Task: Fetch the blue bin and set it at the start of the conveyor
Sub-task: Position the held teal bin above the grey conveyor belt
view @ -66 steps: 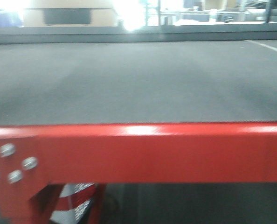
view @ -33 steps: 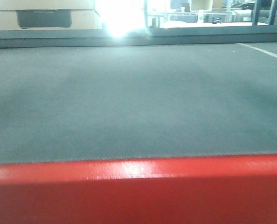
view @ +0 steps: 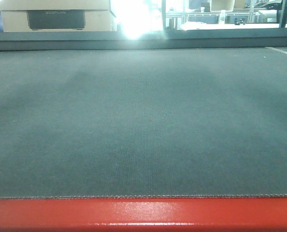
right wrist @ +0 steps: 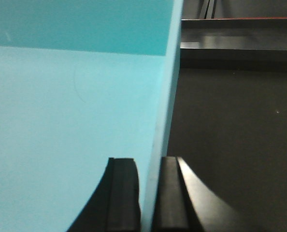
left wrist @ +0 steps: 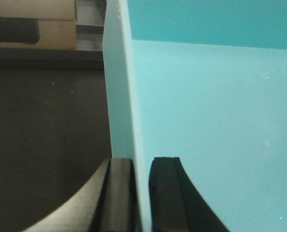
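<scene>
Conveyor belt (view: 143, 121) open across, cardboard box (view: 55, 18) beyond far edge

blue bin (left wrist: 206, 121): one, seen in both wrist views
conveyor start (view: 143, 121): one dark grey belt
red edge strip (view: 143, 215): one
pincers: two, the left pincer (left wrist: 141, 166) and the right pincer (right wrist: 146, 166)
fingers per pincer: two
cardboard boxes (view: 54, 17): apparently two, stacked

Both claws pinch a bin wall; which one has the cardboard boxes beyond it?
The left claw, clamped on the blue bin: tan cardboard boxes show beyond it. Beyond the right claw, only conveyor belt and metal rail.
</scene>
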Motion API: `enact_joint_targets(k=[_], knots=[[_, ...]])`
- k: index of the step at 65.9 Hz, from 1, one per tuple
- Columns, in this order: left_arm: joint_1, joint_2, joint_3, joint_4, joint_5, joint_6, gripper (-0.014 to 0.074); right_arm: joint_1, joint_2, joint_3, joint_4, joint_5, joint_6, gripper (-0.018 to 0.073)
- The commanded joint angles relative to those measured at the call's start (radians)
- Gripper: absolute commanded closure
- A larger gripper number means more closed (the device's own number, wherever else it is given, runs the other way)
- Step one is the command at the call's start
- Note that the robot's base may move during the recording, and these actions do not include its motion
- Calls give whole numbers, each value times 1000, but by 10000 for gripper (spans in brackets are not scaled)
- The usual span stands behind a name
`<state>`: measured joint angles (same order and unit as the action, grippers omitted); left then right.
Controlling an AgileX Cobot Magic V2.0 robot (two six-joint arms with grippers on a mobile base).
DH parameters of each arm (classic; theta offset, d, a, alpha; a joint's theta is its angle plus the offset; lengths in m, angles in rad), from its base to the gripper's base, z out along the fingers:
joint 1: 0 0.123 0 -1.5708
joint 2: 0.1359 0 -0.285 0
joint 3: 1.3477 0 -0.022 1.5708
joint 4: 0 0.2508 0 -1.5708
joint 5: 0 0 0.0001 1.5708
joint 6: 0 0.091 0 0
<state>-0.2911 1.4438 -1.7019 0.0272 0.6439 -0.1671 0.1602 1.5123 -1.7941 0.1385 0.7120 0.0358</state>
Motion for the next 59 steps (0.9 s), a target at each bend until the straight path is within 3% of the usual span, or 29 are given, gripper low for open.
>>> enact_joint_targets(k=[1,59], knots=[[-1,-11,-8,-12,-43,1,708,-6,-19,-9,-11,-69,-17,712],[-1,-11,-8,-12,-44,1,708,-6,-19,-9,-11,-69,-17,712]])
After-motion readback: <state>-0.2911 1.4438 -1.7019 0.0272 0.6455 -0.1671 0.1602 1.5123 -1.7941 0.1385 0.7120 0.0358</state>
